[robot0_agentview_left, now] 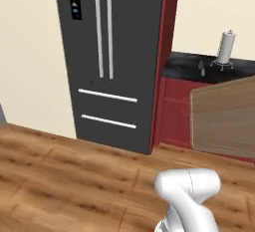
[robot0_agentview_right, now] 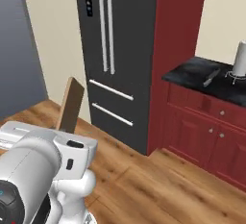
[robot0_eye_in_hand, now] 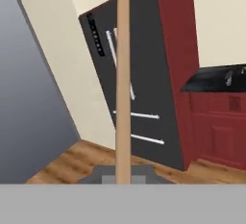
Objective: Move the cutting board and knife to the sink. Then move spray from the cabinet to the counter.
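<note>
My gripper [robot0_eye_in_hand: 123, 175] is shut on the cutting board [robot0_eye_in_hand: 123, 83], a light-tan wooden board that I see edge-on, standing upright in the hand view. The same board fills the right side of the left base view [robot0_agentview_left: 224, 116] and rises above my hand in the right base view [robot0_agentview_right: 71, 104]. The knife [robot0_agentview_right: 211, 77], with its dark blade, lies on the black counter [robot0_agentview_right: 190, 75] to the right, far from the gripper. The sink, the spray and the cabinet are out of view.
A tall dark fridge [robot0_agentview_left: 109, 61] stands ahead with a red side panel [robot0_agentview_right: 175, 31] beside it. Red drawer units [robot0_agentview_right: 211, 122] sit under the counter. A paper-towel roll [robot0_agentview_left: 226, 47] stands on the counter. Wooden floor [robot0_agentview_left: 74, 176] lies in front.
</note>
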